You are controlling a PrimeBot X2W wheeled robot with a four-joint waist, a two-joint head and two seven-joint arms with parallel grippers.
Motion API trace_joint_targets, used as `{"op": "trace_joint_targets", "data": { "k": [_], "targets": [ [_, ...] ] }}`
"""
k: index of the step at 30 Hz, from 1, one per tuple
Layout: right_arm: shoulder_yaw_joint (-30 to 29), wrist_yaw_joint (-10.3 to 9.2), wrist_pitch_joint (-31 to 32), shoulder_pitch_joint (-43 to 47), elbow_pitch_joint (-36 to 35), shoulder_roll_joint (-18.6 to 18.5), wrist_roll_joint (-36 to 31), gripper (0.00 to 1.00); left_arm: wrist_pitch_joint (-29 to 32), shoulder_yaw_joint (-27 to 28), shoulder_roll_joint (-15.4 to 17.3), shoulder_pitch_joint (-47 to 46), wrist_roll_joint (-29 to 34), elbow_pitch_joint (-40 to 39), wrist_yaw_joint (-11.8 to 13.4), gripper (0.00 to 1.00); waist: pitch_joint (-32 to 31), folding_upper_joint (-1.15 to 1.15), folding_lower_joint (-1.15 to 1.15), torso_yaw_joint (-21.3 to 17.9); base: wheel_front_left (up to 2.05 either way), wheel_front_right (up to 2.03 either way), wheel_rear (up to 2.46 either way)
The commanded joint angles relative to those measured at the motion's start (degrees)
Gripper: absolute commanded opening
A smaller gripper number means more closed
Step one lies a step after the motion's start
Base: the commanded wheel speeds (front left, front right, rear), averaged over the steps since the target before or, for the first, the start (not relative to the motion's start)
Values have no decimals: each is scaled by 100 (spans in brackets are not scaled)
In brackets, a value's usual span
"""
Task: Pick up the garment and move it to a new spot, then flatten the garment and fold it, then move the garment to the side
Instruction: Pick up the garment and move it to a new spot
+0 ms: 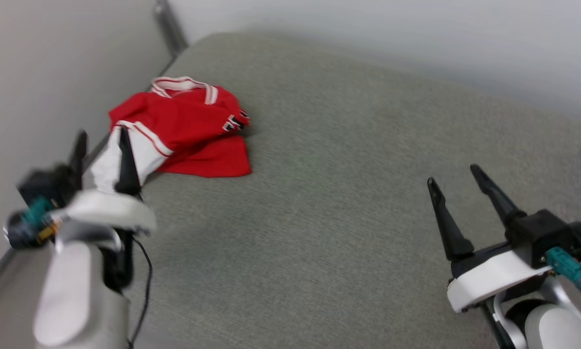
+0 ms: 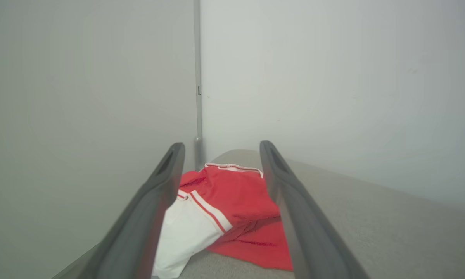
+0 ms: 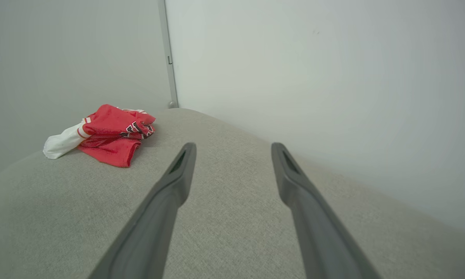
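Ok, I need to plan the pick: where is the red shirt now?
In the head view the red shirt lies crumpled at the far left of the grey surface, near the wall corner, just ahead of the open left tool.

Long tapered black fingers (image 1: pixel 446 220), white wrist shells (image 1: pixel 489 278), teal connectors (image 1: pixel 564 264), thin black cable (image 1: pixel 149 274), pale forearms (image 1: pixel 72 291)

You've got a grey fabric surface (image 1: pixel 343 218) across the middle and lower frame. Plain pale walls (image 1: pixel 392 34) meet at the upper left, with a thin metal post (image 1: pixel 170 30) in that corner. The light is soft and even.
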Motion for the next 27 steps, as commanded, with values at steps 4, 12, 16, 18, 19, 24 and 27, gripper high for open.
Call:
{"op": "trace_joint_targets", "data": {
  "k": [4,12,16,18,19,24,27],
  "targets": [
    [-15,-4,75,-258,-217,-127,48,100,688,182,361,-850,-189,116,-14,100,793,0,0,-740,0,0,0],
    [-129,-4,12,-692,-485,-236,123,100,3489,333,1374,-2011,-583,531,-115,100,1833,0,0,-1460,0,0,0],
    [-114,-4,-99,-867,-429,-209,160,100,4693,480,1696,-2181,-868,845,-81,100,2217,0,0,-1674,0,0,0],
    [-76,-4,-174,-950,-354,-193,183,100,5083,565,1790,-2158,-960,1031,-13,100,2332,0,0,-1762,0,0,0],
    [-57,-4,-206,-994,-313,-189,190,100,5252,604,1815,-2123,-1021,1114,9,100,2378,0,0,-1801,0,0,0],
    [-37,-4,-354,-1118,-140,-145,244,100,5915,634,1840,-1836,-1143,1540,140,100,2478,0,0,-1907,0,0,0],
    [-39,-4,-408,-1161,-59,-126,236,100,6195,681,1749,-1643,-1235,1747,276,100,2445,0,0,-1933,0,0,0]
  ]
}}
